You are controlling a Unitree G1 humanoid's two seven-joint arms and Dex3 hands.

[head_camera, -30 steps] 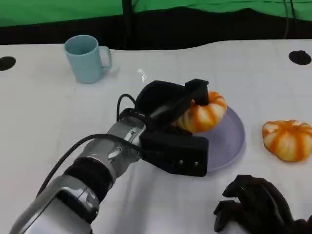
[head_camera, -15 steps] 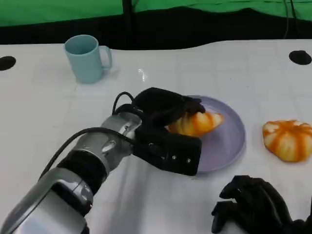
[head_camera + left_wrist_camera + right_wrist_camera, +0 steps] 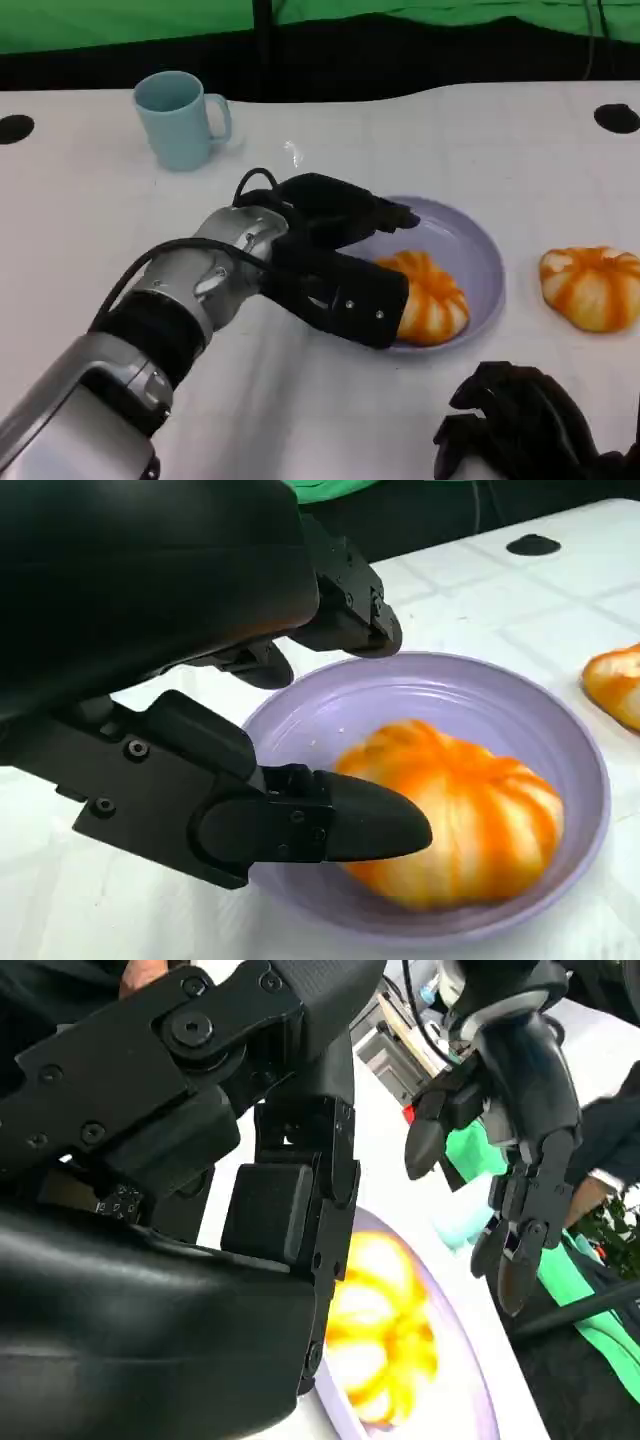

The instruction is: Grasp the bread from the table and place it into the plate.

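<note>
An orange-and-white striped bread lies in the near part of the purple plate, free of any grip. My left hand hovers over the plate's left side with its fingers spread above the rim and the thumb beside the bread. In the left wrist view the bread sits in the plate, just past my left hand's thumb. My right hand rests at the near right with fingers curled and nothing in it. The right wrist view shows the bread and the left hand above it.
A second striped bread lies on the white table to the right of the plate. A light blue mug stands at the far left. Black round marks sit at the table's far corners.
The bread has left my left hand and dropped into the near part of the plate. The hand's fingers have opened and it has drawn back slightly to the left.
</note>
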